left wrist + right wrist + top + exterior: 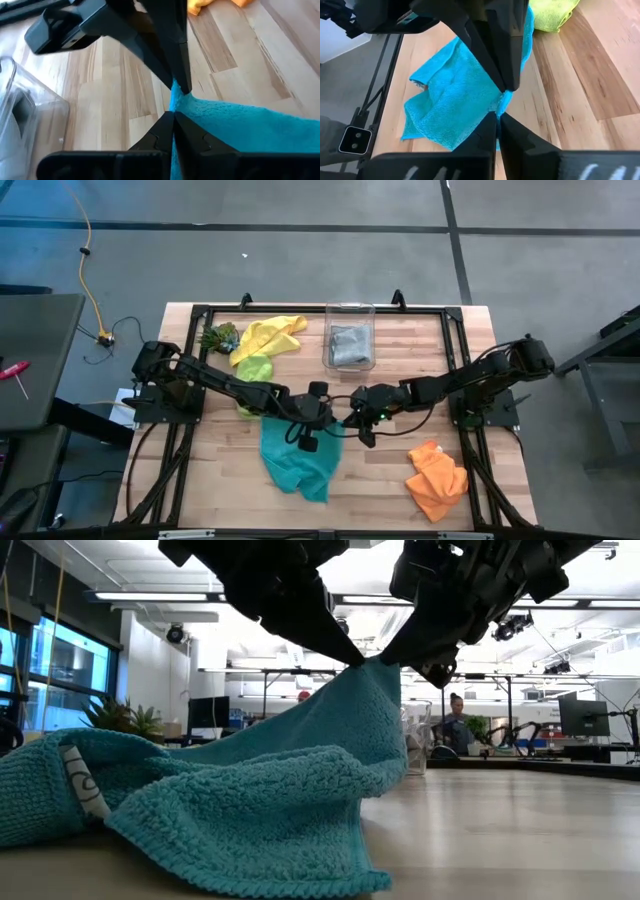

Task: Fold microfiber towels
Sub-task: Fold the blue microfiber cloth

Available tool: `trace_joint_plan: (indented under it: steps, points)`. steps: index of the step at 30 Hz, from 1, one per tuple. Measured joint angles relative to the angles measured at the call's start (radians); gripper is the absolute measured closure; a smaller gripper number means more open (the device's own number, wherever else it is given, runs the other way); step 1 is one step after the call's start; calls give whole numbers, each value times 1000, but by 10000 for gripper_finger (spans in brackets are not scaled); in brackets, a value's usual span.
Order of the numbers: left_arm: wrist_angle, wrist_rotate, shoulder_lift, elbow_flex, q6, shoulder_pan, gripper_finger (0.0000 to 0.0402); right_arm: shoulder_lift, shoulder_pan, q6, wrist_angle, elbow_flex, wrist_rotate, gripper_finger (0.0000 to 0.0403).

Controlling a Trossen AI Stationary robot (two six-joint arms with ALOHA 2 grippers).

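The teal towel lies crumpled on the middle of the table, with one raised peak pulled up. My left gripper and my right gripper meet tip to tip at that peak, both shut on it. The left one comes from the table's left and the right one from the table's right. At the far left a yellow towel and a lime green towel lie on the table. An orange towel lies near the right front. A grey towel sits in the clear box. My left gripper pinches the teal towel's raised peak between its two fingers, slanting down from the table's left. The cloth slopes away from the pinch down to the table, where most of it rests. My right gripper pinches the same raised peak between its two fingers, slanting down from the table's right, its tips right against the left gripper's. The towel's near part lies spread on the table.
A clear plastic box stands at the far middle, and a green leafy clump at the far left. Bare wood lies between the teal towel and the orange towel. A black frame runs around the table. A person sits in the room beyond.
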Motion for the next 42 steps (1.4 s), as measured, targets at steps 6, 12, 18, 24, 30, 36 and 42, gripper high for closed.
trace_joint_plan:
  steps: [6,12,18,24,30,36,42]
  points:
    - [-61,28,-10,0,-91,40,346,0,0,0,-1,0,-3,402]
    - [-190,39,-87,0,-106,67,273,-1,0,0,-9,0,-17,402]
    - [-324,38,-201,0,-84,94,220,-2,0,0,-13,-1,-18,402]
    - [-416,33,-297,-3,-76,129,205,-2,0,4,-19,-1,-19,403]
    - [-397,66,-371,-73,-116,165,206,-2,0,11,-18,-1,-19,403]
    - [-271,134,-462,-233,-195,188,206,-3,0,9,-16,-1,-20,403]
    - [-190,121,-506,-351,-257,189,208,-3,0,11,-16,-1,-20,403]
